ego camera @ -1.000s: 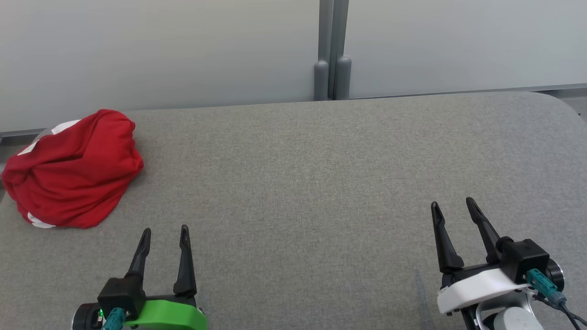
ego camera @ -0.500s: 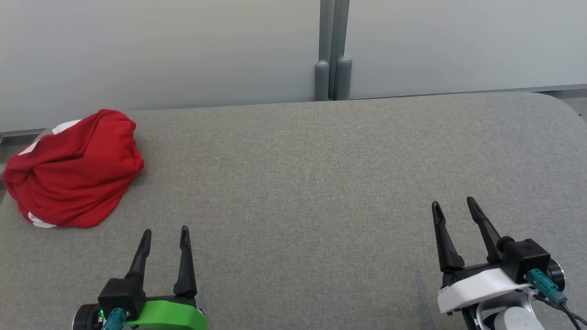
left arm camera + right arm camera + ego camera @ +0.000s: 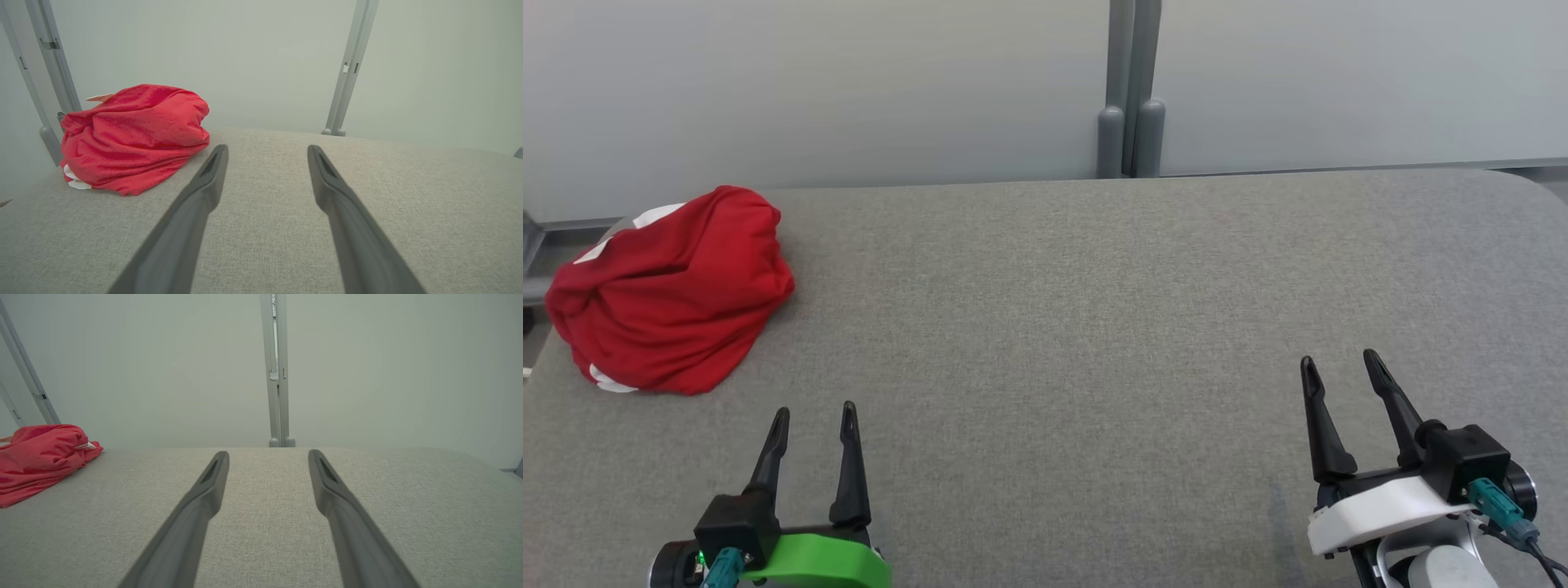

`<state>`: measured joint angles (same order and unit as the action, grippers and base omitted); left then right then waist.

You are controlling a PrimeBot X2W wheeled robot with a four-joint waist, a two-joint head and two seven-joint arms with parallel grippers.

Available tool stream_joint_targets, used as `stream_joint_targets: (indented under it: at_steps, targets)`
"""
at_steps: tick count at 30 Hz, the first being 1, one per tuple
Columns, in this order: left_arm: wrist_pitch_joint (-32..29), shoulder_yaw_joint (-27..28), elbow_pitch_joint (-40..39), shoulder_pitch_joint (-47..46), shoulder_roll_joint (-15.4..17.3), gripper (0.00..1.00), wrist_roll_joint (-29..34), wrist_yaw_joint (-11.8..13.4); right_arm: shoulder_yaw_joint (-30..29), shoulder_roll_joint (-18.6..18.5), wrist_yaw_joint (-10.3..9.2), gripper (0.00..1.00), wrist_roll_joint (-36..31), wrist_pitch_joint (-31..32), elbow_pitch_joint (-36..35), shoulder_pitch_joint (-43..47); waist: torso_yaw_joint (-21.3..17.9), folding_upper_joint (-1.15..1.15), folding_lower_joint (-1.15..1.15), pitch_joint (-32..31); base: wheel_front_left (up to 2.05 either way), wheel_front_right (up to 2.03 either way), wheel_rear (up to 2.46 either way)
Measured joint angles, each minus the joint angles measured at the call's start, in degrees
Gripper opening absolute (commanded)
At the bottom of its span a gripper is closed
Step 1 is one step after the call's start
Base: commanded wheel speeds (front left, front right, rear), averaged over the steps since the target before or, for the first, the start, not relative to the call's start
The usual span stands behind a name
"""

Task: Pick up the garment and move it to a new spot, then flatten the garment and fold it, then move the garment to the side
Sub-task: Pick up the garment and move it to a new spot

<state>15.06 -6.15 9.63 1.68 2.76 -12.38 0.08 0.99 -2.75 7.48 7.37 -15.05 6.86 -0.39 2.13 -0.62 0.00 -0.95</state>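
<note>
Garment (image 3: pixel 670 290): red with white trim, bunched in a mound at the far left corner of the desk (image 3: pixel 1078 327), close to the edge. No sleeve or hem can be told apart.

Step in hand, by judgement: the first pick-up, not yet begun. The left claw (image 3: pixel 815 408) is the nearer one, at the near left, its fingers pointing past the mound's right side. It would do best to swing left and forward, come down on the top of the mound and pinch a thick ridge of folds rather than one layer. It should lift clear before carrying toward the middle. Risk: a sideways nudge could push the mound off the edge.

Left claw: fingers wide apart, empty, clear of the garment. Right claw (image 3: pixel 1340 357): likewise spread and empty, at the near right, well apart from the garment.
</note>
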Motion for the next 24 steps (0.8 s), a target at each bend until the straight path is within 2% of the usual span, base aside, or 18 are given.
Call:
stream_joint_targets:
  at_steps: [10,24]
  targets:
    - [0.08,1.4,-0.45,-0.73,-0.01,1.0,0.15,0.25,0.29,-0.01,0.0,1.0,-0.62,-0.01,-0.83,-0.82,5.96,0.0,0.0,0.9,0.0,0.0,0.0]
    - [0.08,2.77,-2.23,-0.86,0.02,1.0,-1.29,1.18,0.69,0.02,0.0,1.0,-1.33,-0.01,-1.03,-2.4,20.2,0.0,0.0,3.54,0.0,0.0,0.0]
